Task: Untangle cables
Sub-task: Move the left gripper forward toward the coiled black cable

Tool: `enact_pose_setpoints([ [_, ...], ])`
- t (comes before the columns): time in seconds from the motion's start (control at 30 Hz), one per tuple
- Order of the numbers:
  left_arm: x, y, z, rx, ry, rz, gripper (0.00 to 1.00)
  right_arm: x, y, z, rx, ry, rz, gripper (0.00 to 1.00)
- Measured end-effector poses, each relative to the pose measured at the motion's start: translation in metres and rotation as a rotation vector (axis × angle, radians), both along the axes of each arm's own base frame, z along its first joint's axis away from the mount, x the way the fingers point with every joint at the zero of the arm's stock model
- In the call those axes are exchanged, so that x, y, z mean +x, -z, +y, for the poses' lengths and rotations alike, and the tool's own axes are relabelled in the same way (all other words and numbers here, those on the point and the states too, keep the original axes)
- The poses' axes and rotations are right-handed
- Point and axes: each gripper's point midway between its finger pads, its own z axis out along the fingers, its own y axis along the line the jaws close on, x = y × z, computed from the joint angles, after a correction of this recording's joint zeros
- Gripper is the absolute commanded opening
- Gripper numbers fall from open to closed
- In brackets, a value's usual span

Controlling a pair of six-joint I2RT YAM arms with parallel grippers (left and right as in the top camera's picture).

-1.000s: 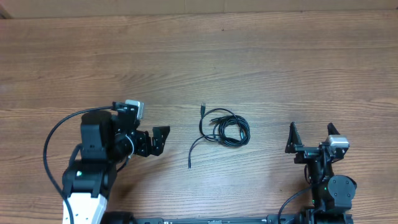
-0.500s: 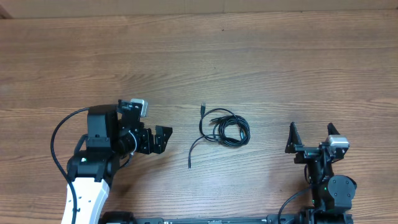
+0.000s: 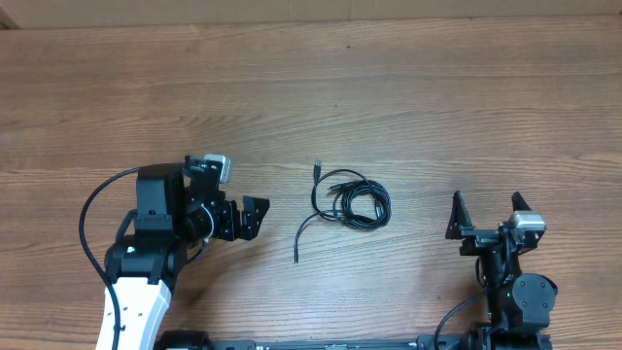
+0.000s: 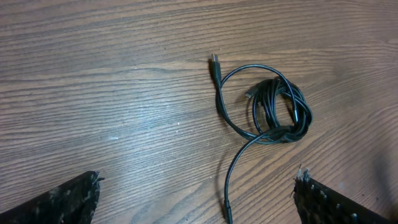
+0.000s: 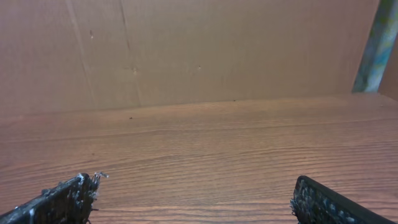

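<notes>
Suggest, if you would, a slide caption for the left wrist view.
Open left gripper poised above a tangled black cable bundle lying on the wooden table.

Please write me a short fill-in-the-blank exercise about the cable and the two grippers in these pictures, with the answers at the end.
The cable on the table is ____ in colour. It lies ____ the left gripper and the right gripper. Both grippers are ____ and empty. Only the ____ wrist camera shows the cable.
Answers: black, between, open, left.
</notes>
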Motion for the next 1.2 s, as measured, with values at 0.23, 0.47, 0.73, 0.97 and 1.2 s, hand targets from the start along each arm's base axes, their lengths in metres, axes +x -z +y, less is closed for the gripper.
enact_pose_setpoints([
  [0.23,0.0,0.0,0.0,0.0,0.0,0.0,1.0,0.0,0.0,0.0,0.0,0.0,0.0,1.0],
  [0.47,0.0,0.0,0.0,0.0,0.0,0.0,0.99,0.0,0.0,0.0,0.0,0.0,0.0,1.0],
  [0.73,0.002,-0.001,0.0,-0.001,0.0,-0.009,0.99,0.0,0.0,0.0,0.0,0.0,0.0,1.0],
  [0.97,0.005,-0.008,-0.008,-0.027,0.022,-0.04,1.0,0.0,0.0,0.0,0.0,0.0,0.0,1.0],
  [1.2,0.004,-0.016,-0.034,0.005,0.059,-0.04,1.0,0.0,0.0,0.0,0.0,0.0,0.0,1.0],
])
